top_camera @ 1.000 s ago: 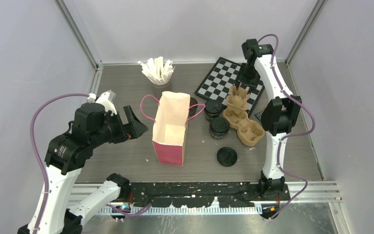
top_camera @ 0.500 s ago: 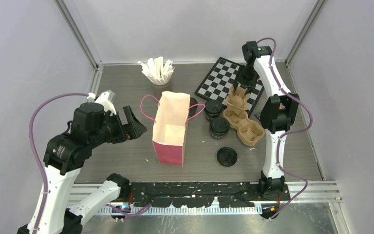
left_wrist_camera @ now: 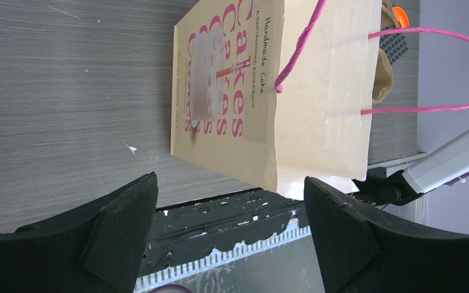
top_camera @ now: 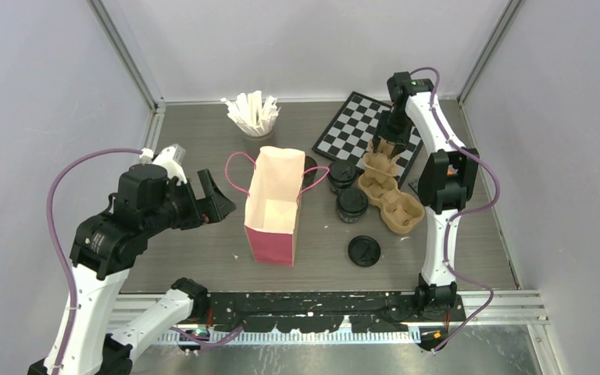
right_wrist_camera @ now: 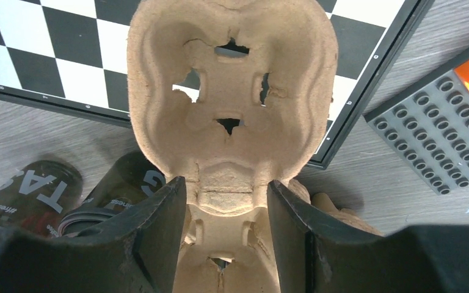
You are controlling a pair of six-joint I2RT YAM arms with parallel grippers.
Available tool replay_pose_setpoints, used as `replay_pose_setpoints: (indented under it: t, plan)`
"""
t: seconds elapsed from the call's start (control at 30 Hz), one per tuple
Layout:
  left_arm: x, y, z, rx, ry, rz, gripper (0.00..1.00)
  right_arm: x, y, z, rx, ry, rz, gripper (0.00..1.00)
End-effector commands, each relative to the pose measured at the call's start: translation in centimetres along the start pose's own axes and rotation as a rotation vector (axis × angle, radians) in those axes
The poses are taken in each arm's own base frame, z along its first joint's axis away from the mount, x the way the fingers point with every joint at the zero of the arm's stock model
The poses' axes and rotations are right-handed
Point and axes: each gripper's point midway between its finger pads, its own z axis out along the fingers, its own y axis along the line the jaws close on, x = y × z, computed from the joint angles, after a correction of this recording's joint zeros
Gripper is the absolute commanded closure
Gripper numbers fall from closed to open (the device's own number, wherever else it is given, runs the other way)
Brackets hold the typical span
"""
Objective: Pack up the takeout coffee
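Two small black lidded cups of the takeout coffee (top_camera: 342, 176) (top_camera: 352, 205) stand between the pink-and-cream paper bag (top_camera: 273, 205) and the brown pulp carrier (top_camera: 397, 205). A third black cup (top_camera: 310, 167) peeks out behind the bag, and a loose black lid (top_camera: 364, 251) lies nearer the front. My right gripper (top_camera: 388, 141) (right_wrist_camera: 226, 183) is part open around the narrow waist of the carrier (right_wrist_camera: 229, 91), with cups (right_wrist_camera: 33, 189) beside it. My left gripper (top_camera: 211, 195) (left_wrist_camera: 229, 183) hangs open and empty, left of the upright bag (left_wrist_camera: 250, 91).
A chessboard (top_camera: 359, 125) lies at the back right, partly under the carrier. A grey cup of white stirrer sticks (top_camera: 254, 117) stands at the back. A grey studded plate (right_wrist_camera: 427, 134) with an orange piece lies right of the carrier. Aluminium rails frame the table.
The right gripper has moved slightly down with the carrier not yet gripped. The left arm, bag and cups have not moved.
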Motion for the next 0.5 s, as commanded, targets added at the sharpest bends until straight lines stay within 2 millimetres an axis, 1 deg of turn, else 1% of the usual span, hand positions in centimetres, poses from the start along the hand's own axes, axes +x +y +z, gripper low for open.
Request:
replay_pose_setpoints:
  t: [0.0, 0.33, 0.47]
  plan:
    - [-0.88, -0.38, -0.78, 0.012, -0.035, 0.022, 0.09, -0.46, 0.65, -0.69, -0.051, -0.024, -0.03, 0.45]
    - [-0.99, -0.39, -1.13, 0.011, -0.039, 0.032, 0.09, -0.47, 0.67, -0.42, -0.049, -0.021, -0.033, 0.46]
    - [-0.84, -0.16, -1.19, 0.004, -0.037, 0.037, 0.09, -0.16, 0.48, -0.22, -0.042, -0.007, -0.037, 0.46]
